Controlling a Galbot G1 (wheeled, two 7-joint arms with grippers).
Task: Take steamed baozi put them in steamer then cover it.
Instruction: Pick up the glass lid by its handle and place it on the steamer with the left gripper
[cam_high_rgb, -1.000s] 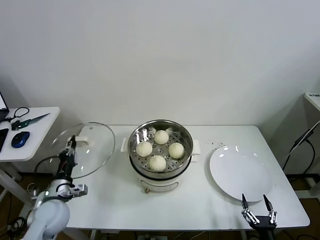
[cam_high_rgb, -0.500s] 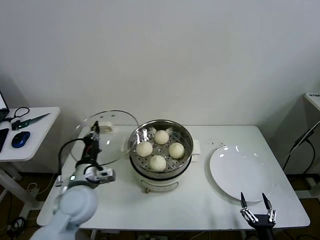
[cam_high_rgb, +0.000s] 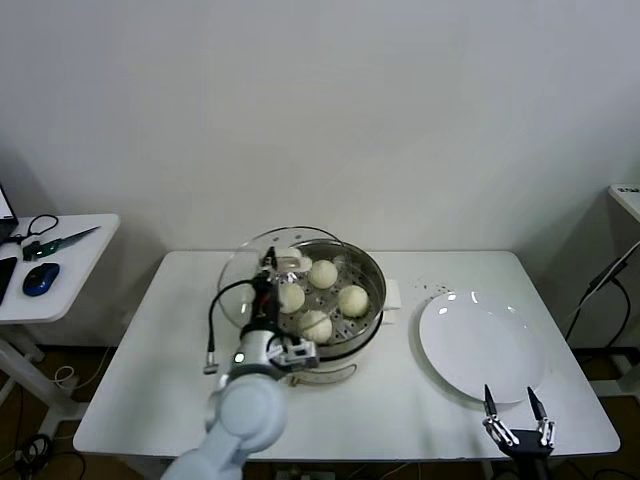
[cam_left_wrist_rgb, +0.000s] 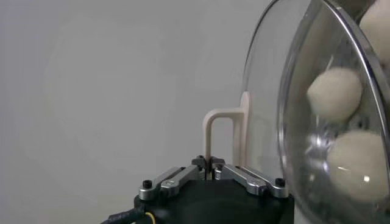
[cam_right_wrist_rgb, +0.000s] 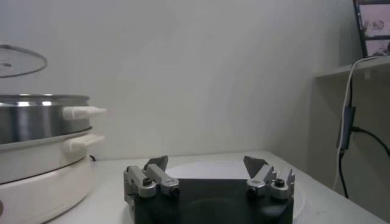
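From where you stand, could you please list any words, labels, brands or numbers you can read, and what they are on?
None can be read: the steamer, the cover held by the left gripper and the plate show no lettering.
The screen on a shelf in the right wrist view is too blurred to read.

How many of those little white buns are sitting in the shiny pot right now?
4 small round white-cream buns, all on the perforated tray of the round steel steamer: one at the back, one right, one front, one left seen through the clear glass lid.
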